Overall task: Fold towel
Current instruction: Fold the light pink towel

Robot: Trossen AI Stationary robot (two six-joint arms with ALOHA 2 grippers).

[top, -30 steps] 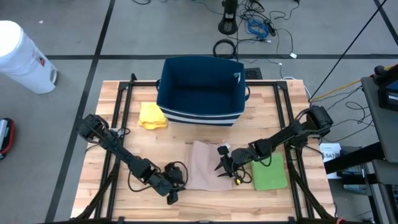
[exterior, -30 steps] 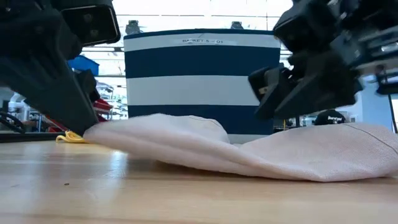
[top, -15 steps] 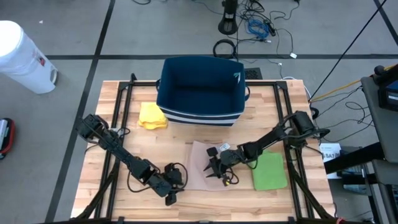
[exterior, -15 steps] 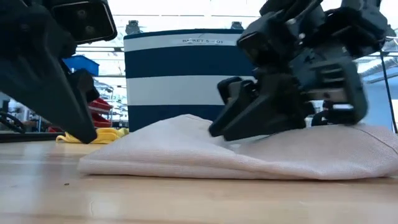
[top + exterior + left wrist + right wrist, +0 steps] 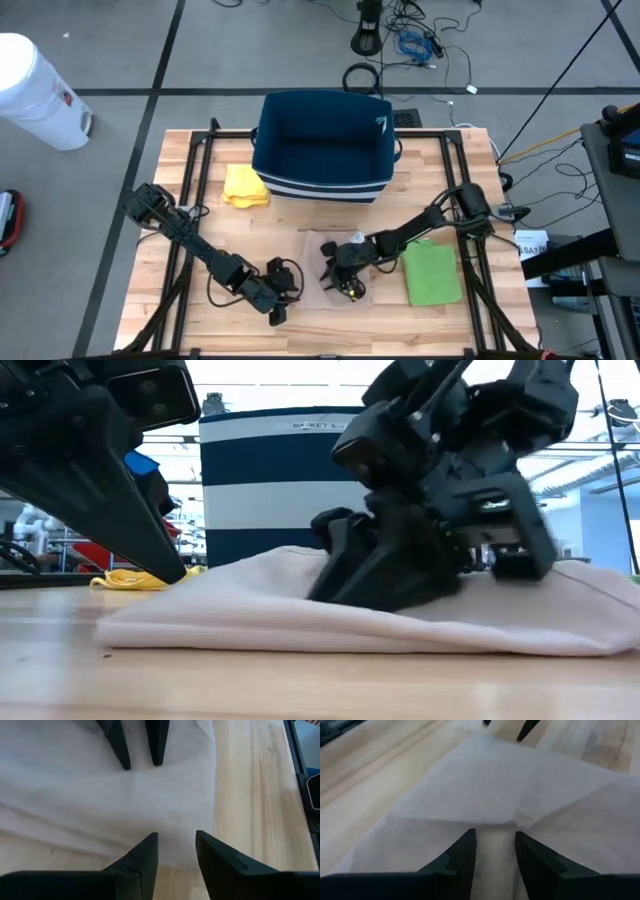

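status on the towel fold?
Right gripper open low over the beige towel, mid-table. Left gripper at towel's near-left edge, holding nothing visible. Green cloth beside, not in the way.

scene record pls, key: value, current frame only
towel: beige towel lying on the wooden table, partly folded
right gripper: right gripper over the towel, jaws apart, nothing held
left gripper: left gripper at the towel's front-left edge, jaws apart, nothing held
basket: blue striped basket at the table's back
other cloths: yellow cloth left of the basket; green cloth right of the towel
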